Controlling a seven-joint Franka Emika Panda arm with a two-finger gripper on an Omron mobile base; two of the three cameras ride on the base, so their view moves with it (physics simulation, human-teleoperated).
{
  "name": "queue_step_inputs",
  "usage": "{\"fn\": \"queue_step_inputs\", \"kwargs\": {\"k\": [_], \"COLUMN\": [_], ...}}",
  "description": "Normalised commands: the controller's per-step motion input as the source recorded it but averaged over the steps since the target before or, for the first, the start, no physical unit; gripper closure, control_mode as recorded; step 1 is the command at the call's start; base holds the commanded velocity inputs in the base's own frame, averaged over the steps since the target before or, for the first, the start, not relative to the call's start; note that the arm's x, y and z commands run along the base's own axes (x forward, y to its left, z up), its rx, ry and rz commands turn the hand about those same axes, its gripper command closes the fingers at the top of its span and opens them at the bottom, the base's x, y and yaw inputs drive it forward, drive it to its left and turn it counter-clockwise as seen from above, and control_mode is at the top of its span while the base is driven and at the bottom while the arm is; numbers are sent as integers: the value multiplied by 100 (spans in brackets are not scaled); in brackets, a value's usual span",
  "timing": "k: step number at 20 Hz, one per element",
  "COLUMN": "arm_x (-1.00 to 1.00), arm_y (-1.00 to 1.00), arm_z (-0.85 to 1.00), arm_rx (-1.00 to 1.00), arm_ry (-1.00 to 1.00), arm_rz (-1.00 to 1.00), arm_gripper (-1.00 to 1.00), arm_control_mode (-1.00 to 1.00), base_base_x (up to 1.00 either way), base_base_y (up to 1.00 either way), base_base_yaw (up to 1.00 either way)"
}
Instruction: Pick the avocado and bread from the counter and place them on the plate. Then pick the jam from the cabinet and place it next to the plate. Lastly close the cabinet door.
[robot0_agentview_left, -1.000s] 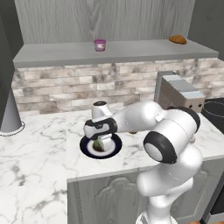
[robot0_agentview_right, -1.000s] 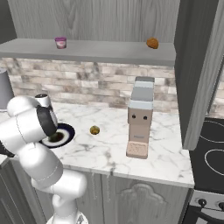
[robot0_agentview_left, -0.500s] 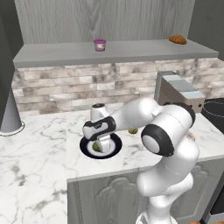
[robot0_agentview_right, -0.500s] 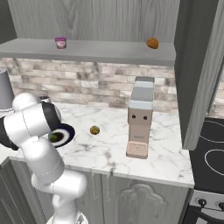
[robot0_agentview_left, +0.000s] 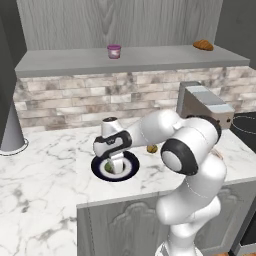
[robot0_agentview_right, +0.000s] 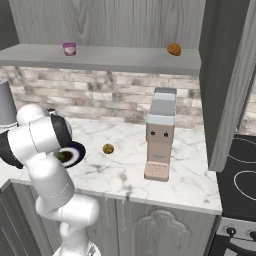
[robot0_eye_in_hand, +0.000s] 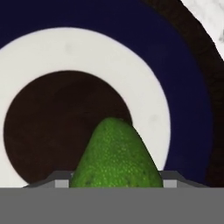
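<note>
One avocado (robot0_eye_in_hand: 116, 155) clamped between the jaws over one plate (robot0_agentview_left: 131, 169), left of centre; one bread (robot0_agentview_right: 108, 148) on the counter (robot0_agentview_right: 125, 170); one jam (robot0_agentview_left: 114, 51) at top.

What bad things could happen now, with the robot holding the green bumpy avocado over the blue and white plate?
1. The small dark green avocado sits between the fingers of the gripper, just above the round navy-rimmed plate. Released carelessly, the roundish lump might roll off the plate onto the white marble counter.
2. The small yellowish-brown bread ball lies close beside the plate. The arm could nudge it away when it pulls back.
</note>
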Motion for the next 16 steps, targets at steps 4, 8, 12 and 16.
{"fn": "queue_step_inputs", "kwargs": {"k": [4,8,12,16], "arm_x": [-41,-23,-14,-3], "arm_y": [-3,-16,-30,-46], "arm_z": [7,15,26,62], "arm_rx": [4,10,15,21], "arm_ry": [-19,-26,-30,-37], "arm_rz": [-15,-15,-16,-21], "arm_gripper": [-100,-100,-100,-100], "arm_control_mode": [-100,-100,-100,-100], "base_base_x": [0,0,0,0], "base_base_y": [0,0,0,0], "base_base_yaw": [0,0,0,0]}}
